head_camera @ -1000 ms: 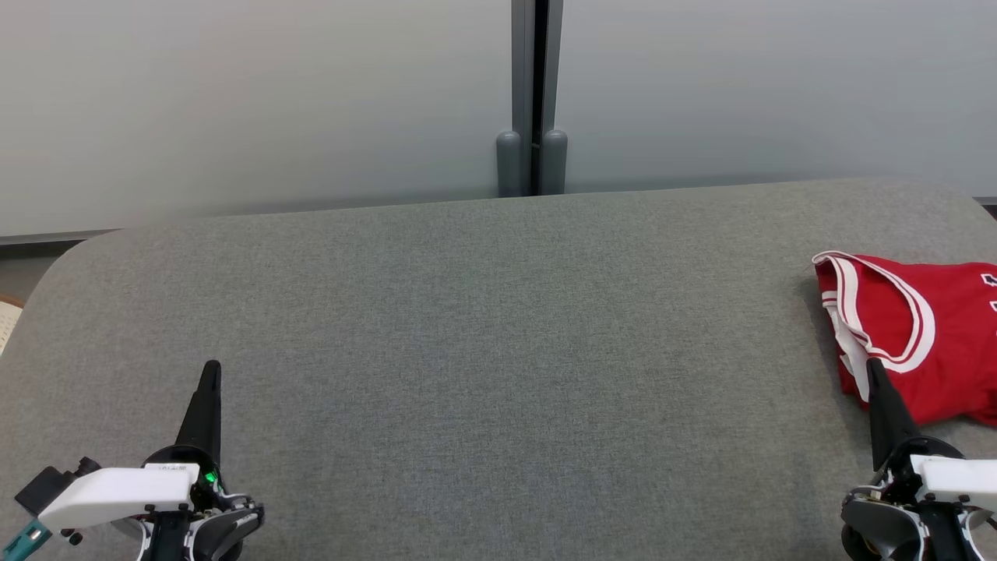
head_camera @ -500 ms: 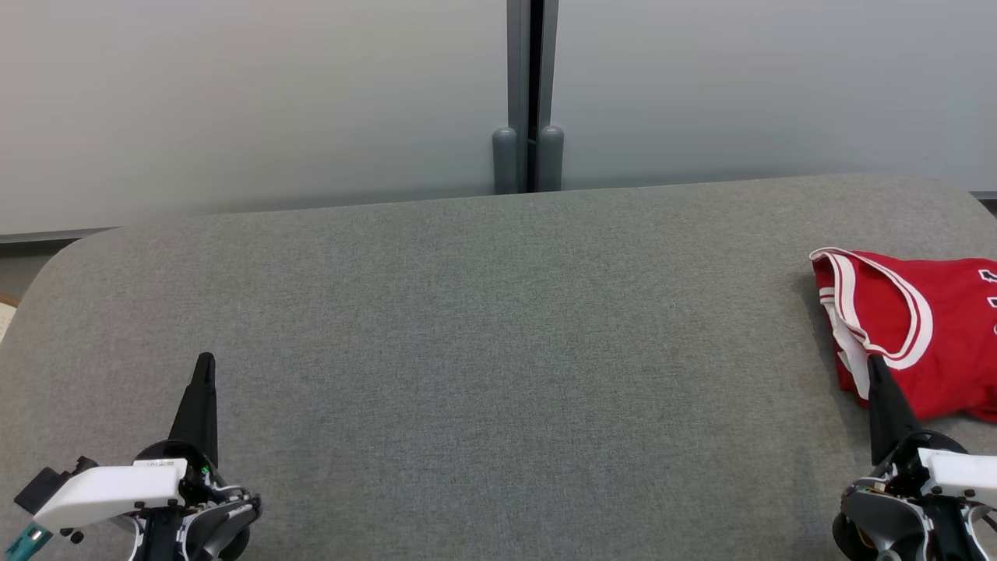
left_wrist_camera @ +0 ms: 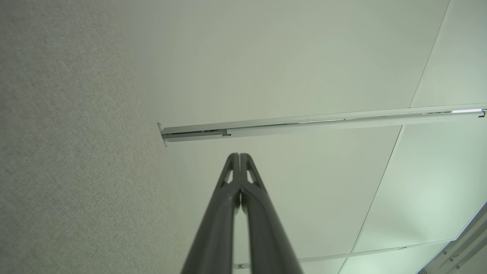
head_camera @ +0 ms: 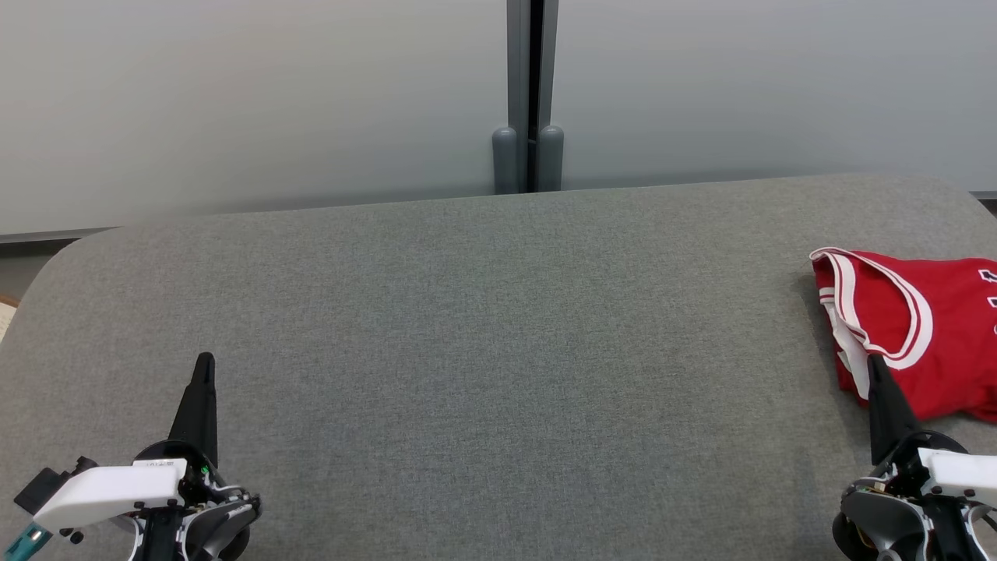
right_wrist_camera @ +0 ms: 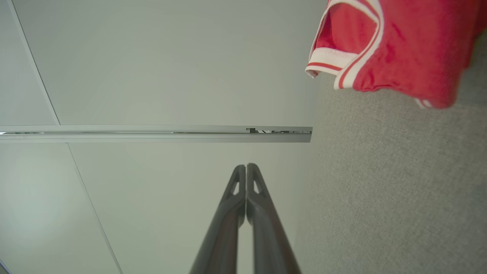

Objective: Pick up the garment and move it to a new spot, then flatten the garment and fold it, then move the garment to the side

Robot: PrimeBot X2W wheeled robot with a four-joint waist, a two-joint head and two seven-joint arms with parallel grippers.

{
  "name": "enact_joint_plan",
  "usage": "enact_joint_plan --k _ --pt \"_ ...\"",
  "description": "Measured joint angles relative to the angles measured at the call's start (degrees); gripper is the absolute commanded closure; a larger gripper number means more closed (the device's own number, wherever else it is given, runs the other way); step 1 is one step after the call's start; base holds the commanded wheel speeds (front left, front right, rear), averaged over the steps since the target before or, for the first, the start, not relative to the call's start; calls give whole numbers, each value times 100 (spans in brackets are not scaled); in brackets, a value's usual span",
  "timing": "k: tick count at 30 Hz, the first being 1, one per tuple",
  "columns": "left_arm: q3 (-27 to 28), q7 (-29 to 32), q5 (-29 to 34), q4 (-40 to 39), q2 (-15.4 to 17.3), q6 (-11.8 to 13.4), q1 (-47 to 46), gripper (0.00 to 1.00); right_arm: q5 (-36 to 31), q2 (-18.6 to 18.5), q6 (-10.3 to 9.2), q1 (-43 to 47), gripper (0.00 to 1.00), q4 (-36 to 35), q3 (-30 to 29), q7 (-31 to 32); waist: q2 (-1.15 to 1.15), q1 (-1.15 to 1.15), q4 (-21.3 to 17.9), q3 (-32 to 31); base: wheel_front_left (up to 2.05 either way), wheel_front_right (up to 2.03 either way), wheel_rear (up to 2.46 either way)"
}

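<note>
2 claws, both pinched fully closed and holding nothing: the left gripper [head_camera: 204, 365] sits near left over the bare grey table [head_camera: 498, 351], the right gripper [head_camera: 873, 365] near right. The red, white-trimmed garment [head_camera: 911, 335] lies bunched at the table's right side, cut off by the picture's edge. In the right wrist view it lies apart from the fingers.

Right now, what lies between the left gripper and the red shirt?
Nothing but bare grey table, in the head view, from the left gripper across to the shirt.
</note>
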Motion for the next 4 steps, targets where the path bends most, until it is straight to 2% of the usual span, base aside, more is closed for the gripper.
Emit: enact_joint_plan --k 4 --pt "2 1 0 0 -1 0 0 100 0 0 0 -1 100 0 0 1 0 0 0 0 0 0 0"
